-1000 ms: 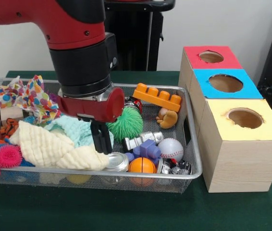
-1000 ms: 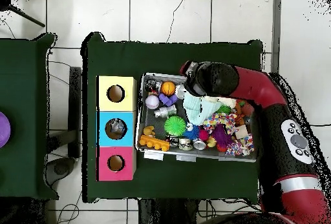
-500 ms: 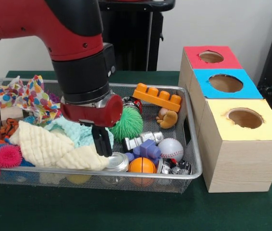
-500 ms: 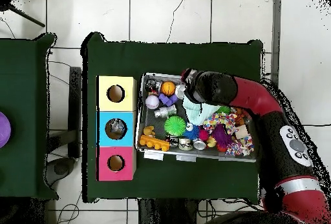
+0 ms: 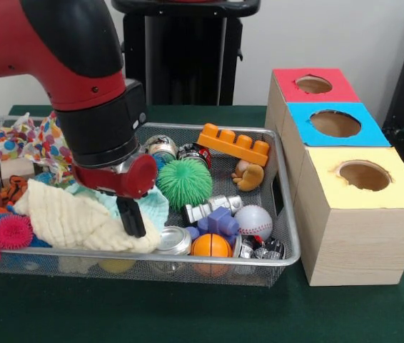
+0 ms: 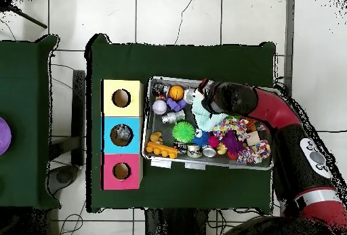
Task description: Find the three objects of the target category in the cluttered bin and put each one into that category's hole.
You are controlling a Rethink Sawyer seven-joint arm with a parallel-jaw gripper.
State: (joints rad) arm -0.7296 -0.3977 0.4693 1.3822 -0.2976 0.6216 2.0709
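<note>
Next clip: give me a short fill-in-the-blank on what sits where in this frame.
1. The box nearest the camera in the front view has a ____ top.
2. The orange toy brick lies in the wire basket's corner nearest the ____ box.
3. The gripper is down over the cream ____.

Missing words: yellow; red; cloth

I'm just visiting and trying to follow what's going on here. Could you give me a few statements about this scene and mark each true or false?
1. The end effector is down over the cream cloth in the wire basket. True.
2. The yellow box stands nearest the camera in the front view. True.
3. The green spiky ball sits inside the blue box's hole. False: it lies in the basket.
4. The orange building block rests on the red box. False: it is in the basket, by its far edge.
5. A baseball lies near an orange ball. True.
</note>
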